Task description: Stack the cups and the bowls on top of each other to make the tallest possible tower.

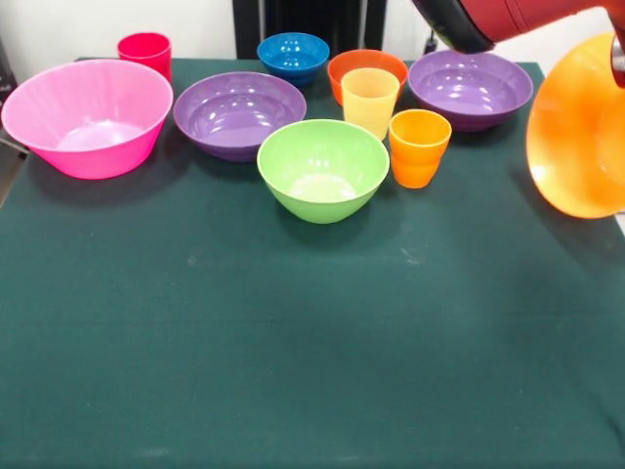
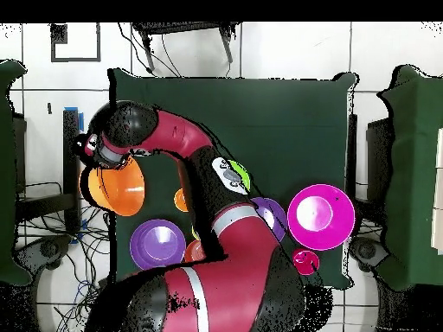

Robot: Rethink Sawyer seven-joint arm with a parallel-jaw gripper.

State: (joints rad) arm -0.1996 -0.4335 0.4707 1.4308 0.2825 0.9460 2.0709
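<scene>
My gripper point(image 2: 95, 151) is shut on the rim of the big orange bowl point(image 1: 576, 137), which hangs tilted on its side above the table's right edge, opening to the left; it also shows in the overhead view point(image 2: 117, 186). On the table stand the big pink bowl point(image 1: 88, 117), red cup point(image 1: 145, 51), two purple bowls point(image 1: 239, 112) point(image 1: 471, 88), blue bowl point(image 1: 293, 56), small orange-red bowl point(image 1: 352, 63), pale yellow cup point(image 1: 370, 101), orange cup point(image 1: 419, 147) and green bowl point(image 1: 322, 168). All stand upright and apart.
The red arm point(image 1: 488, 20) crosses the top right above the right purple bowl. The green table point(image 1: 293, 342) has its bare cloth in the near half. In the overhead view the arm point(image 2: 216, 199) hides part of the row of bowls.
</scene>
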